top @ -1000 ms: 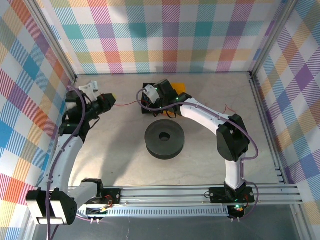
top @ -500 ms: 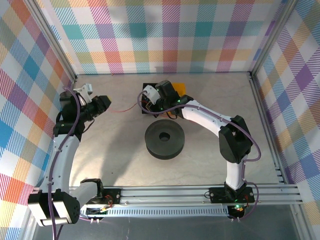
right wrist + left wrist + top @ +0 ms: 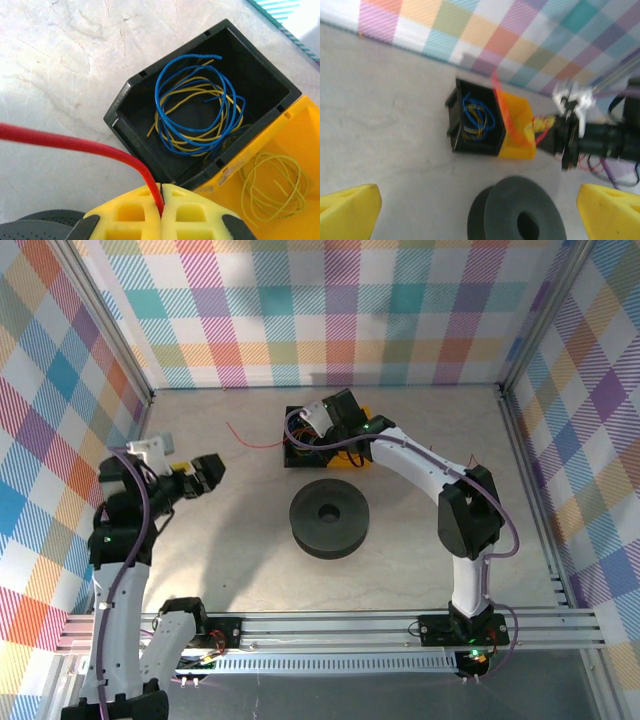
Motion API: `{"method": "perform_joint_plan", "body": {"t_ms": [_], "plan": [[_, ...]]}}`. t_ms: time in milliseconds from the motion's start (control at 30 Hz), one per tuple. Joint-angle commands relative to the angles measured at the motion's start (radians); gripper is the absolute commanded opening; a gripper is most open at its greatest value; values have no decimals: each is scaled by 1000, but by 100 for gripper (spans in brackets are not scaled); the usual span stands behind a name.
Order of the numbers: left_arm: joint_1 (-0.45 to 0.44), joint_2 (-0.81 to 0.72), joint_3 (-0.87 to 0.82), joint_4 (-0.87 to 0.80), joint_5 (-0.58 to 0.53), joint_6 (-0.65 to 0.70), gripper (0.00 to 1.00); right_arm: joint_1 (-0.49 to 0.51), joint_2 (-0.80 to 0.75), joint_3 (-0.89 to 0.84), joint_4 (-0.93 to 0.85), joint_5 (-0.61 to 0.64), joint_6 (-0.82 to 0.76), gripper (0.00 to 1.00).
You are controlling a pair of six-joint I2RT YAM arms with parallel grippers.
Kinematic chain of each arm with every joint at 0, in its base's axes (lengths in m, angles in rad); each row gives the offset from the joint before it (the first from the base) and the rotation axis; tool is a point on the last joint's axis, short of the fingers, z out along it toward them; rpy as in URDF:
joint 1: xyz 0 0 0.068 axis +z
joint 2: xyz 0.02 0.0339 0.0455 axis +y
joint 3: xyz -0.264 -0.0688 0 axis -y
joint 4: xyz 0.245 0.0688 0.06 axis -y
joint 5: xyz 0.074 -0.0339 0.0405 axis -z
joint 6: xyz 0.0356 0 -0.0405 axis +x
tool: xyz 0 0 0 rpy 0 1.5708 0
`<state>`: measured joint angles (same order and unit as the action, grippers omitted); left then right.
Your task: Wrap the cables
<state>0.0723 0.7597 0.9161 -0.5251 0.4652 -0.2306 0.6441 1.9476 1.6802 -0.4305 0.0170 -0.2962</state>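
A thin red cable (image 3: 250,440) sticks out to the left in the air over the table, and one end runs into my right gripper (image 3: 312,445). In the right wrist view the yellow fingertips (image 3: 161,200) are shut on that red cable (image 3: 75,142), just at the near edge of the black bin (image 3: 125,107). My left gripper (image 3: 208,476) hangs over the left part of the table, apart from the cable. Its jaws (image 3: 479,212) stand wide open with nothing between them. The black round spool (image 3: 330,518) lies flat mid-table, also low in the left wrist view (image 3: 520,215).
The black bin holds loops of blue and yellow wire (image 3: 200,115). A yellow bin (image 3: 300,150) beside it holds thin yellow wire. Both bins (image 3: 330,435) stand at the back centre. Plaid walls enclose the table, and a metal rail (image 3: 350,625) runs along the near edge.
My left gripper opened and let go of the red cable, then drew back toward the near left. The cable's free end stayed up in the air. The right gripper kept its grip.
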Motion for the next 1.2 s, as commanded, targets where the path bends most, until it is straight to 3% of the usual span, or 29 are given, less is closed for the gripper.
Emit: {"method": "perform_joint_plan", "body": {"t_ms": [0, 300, 433, 767, 933, 1033, 1167], "plan": [[-96, -3, -133, -26, -9, -22, 100, -21, 6, 44, -29, -44, 28, 0], [-448, 175, -201, 131, -189, -168, 100, -27, -17, 61, -26, -83, 69, 0], [-549, 294, -238, 236, -231, -211, 100, -29, -40, 50, -24, -86, 68, 0], [-595, 611, -334, 732, -99, -356, 94, -29, -73, 33, -25, -95, 69, 0], [-602, 725, -347, 943, -25, -437, 86, -29, -78, 15, -20, -94, 68, 0], [-608, 775, -352, 1021, -1, -472, 75, -29, -79, 7, -22, -89, 66, 0], [-608, 802, -361, 1048, 7, -490, 49, -32, -82, 0, -21, -86, 63, 0]]}}
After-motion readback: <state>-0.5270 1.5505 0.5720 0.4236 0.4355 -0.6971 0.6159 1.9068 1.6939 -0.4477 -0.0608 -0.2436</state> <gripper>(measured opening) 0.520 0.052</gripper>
